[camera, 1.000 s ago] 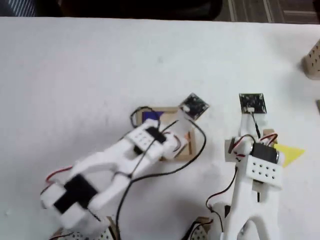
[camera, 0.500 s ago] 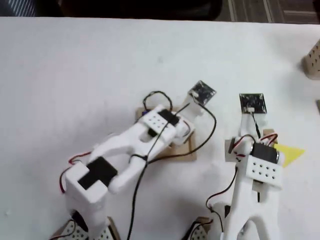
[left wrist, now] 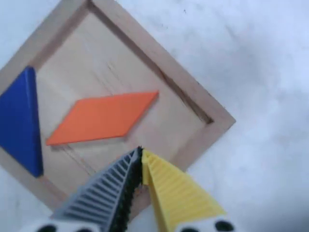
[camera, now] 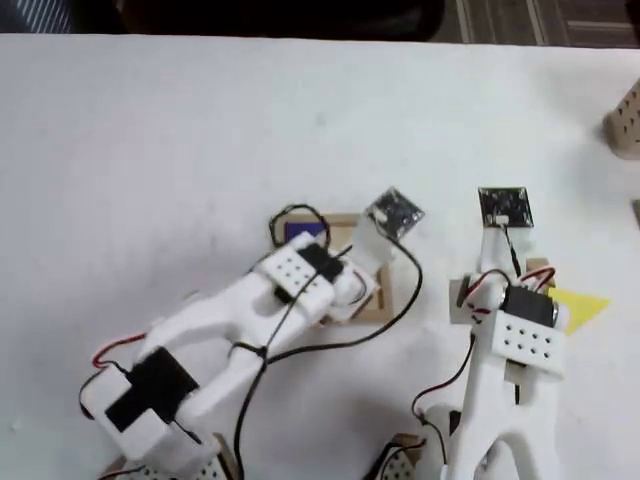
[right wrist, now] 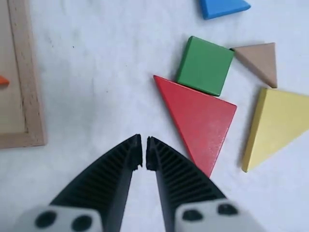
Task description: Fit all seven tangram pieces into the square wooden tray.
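Jaws of left gripper (left wrist: pixel 141 153) closed tip to tip, nothing between them. It hangs over one rim of the square wooden tray (left wrist: pixel 159 53). Just past the tips, orange parallelogram (left wrist: pixel 104 117) lies flat on the tray floor. Dark blue triangle (left wrist: pixel 21 121) sits against a tray wall, just beside the orange piece.

Jaws of right gripper (right wrist: pixel 144 145) all but shut, thin slit, holding nothing. It's above bare table (right wrist: pixel 96 43), between the tray's corner and the loose pieces. Nearest its tips is red triangle (right wrist: pixel 200 116). Green square (right wrist: pixel 205 65) sits against one edge of the red. Tan triangle (right wrist: pixel 258 58) has its tip at the green square's corner. Yellow triangle (right wrist: pixel 275 121) is just beside the red, narrow gap. Light blue triangle (right wrist: pixel 222 7) is farthest out, apart from the rest.

High view: left arm (camera: pixel 220 320) lies across the tray, right arm (camera: pixel 510 340) stands beside it, yellow triangle poking out by its wrist.
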Robot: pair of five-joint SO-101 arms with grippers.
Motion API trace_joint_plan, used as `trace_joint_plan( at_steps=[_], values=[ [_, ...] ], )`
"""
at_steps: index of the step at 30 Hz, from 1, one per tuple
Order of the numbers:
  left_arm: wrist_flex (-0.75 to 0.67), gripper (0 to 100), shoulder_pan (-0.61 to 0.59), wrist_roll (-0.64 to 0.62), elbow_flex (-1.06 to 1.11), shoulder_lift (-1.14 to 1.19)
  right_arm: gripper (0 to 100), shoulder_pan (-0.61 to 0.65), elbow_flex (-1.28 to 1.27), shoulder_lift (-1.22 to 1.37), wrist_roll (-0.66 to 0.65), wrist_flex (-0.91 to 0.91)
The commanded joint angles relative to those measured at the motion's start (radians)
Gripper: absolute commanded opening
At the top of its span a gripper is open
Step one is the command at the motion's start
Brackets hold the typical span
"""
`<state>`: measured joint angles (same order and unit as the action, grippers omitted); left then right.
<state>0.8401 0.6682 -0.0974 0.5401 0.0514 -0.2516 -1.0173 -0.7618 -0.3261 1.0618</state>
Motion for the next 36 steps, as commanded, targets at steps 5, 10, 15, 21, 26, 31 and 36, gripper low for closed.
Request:
trace_joint_plan(
  at_steps=[5,10,15,21,26,31,36],
  values=[
    [-0.034,2,-0.053,0.049,-0.132,0.101,1.8,-0.001,0.005,-0.004,0.009,-0.019],
    [-0.032,2,-0.091,0.049,-0.235,0.208,1.8,-0.001,0.005,-0.004,0.009,-0.019],
    [-0.032,2,-0.091,0.049,-0.292,0.249,1.8,-0.001,0.005,-0.004,0.009,-0.019],
    [-0.032,2,-0.093,0.049,-0.299,0.240,1.8,-0.001,0.005,-0.004,0.009,-0.019],
    [0.069,2,-0.091,0.057,-0.288,0.133,1.8,-0.001,0.005,-0.004,0.009,-0.019],
    [0.043,3,-0.156,0.051,-0.221,0.111,1.8,-0.001,0.005,-0.004,0.009,-0.019],
    [-0.020,3,-0.170,0.049,-0.241,0.216,1.8,-0.001,0.005,-0.004,0.009,-0.019]
  ],
)
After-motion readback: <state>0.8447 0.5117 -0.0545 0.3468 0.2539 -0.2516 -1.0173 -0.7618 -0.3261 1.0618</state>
